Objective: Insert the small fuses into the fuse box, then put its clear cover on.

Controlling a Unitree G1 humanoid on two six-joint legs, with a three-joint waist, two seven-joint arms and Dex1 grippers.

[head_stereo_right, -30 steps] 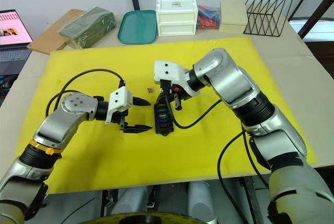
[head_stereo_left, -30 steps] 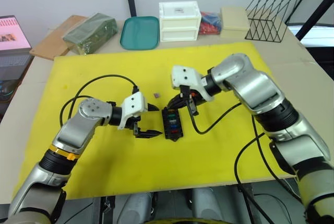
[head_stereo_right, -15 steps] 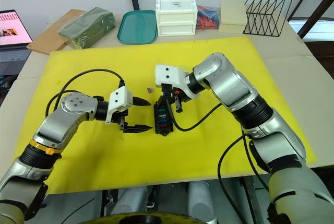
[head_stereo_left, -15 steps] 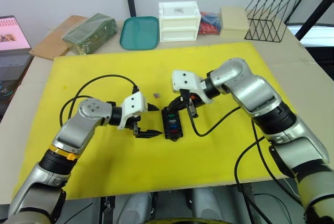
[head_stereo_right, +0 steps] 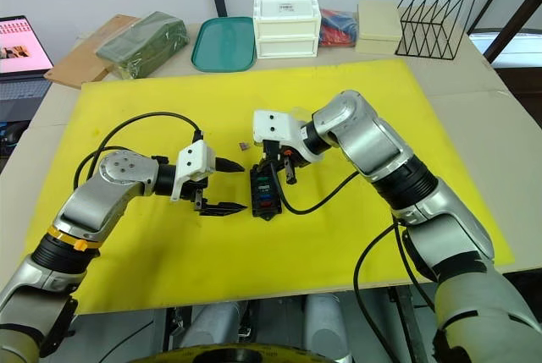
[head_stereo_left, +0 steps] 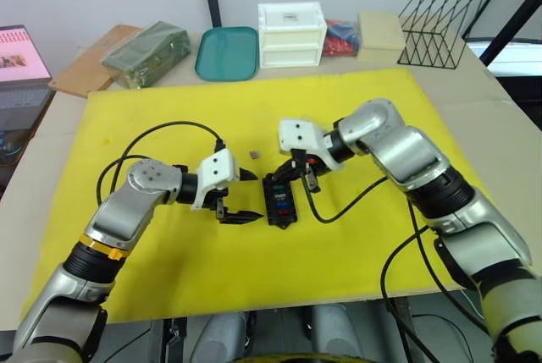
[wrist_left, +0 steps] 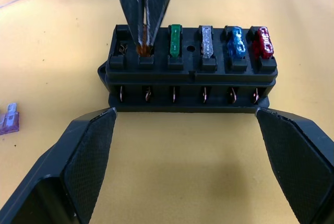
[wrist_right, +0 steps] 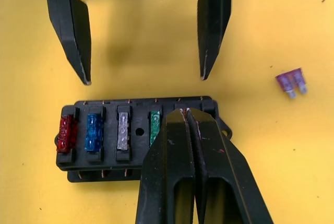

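The fuse box (wrist_left: 191, 72) sits on the yellow mat (head_stereo_left: 356, 236) with red, blue, grey and green fuses seated; the right gripper (wrist_left: 144, 38) is pinched on an amber fuse (wrist_left: 143, 50) at a slot; the left gripper (head_stereo_left: 241, 195) waits wide apart, empty, just beside the box; a purple fuse (wrist_right: 290, 82) lies loose nearby

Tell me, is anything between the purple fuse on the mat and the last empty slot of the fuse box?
No: the right tool, shut on an amber fuse, stands on the other side of the empty end slot. The purple fuse lies apart from the fuse box.
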